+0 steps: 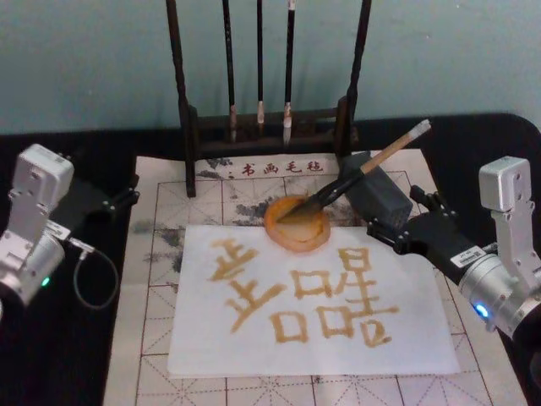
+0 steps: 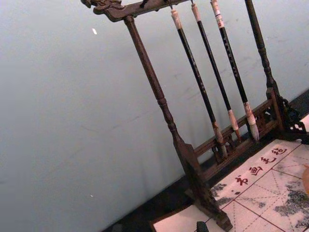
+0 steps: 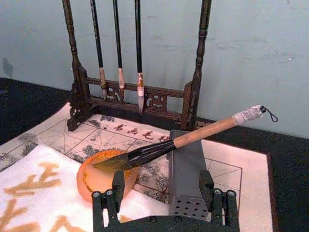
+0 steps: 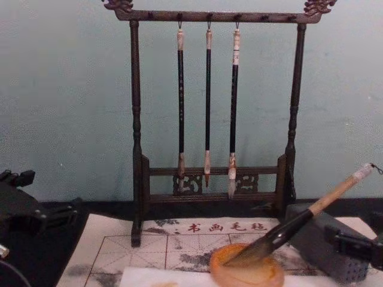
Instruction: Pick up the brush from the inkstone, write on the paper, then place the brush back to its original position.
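Resting with its thick dark bristle tuft in the round amber-orange inkstone (image 1: 297,224), the large calligraphy brush with tan wooden handle, whitish end cap & black lower shaft (image 1: 365,170) is seen leaning back to the robot's right, its handle propped on a grey rectangular block with small holes (image 3: 187,176). Golden-brown characters are already painted across the plain white sheet of paper (image 1: 308,313), which lies on a cream felt mat w/ red grid lines & grey ink stains (image 1: 161,254). The task is judged essentially done: writing made, brush set back; only clearing the arms appears to be left. The right gripper (image 1: 404,225) is held just beside the block, to the robot's right of the inkstone, its black fingers (image 3: 118,186) spread apart & grasping nothing. The left gripper (image 1: 121,200) is parked by the mat's left edge; it is open and empty. Behind, three thin black-shafted brushes (image 4: 207,101) are hung from a dark carved wooden rack (image 4: 136,149). Inkstone looks glossy, paler at centre; paper matte, slightly rumpled.
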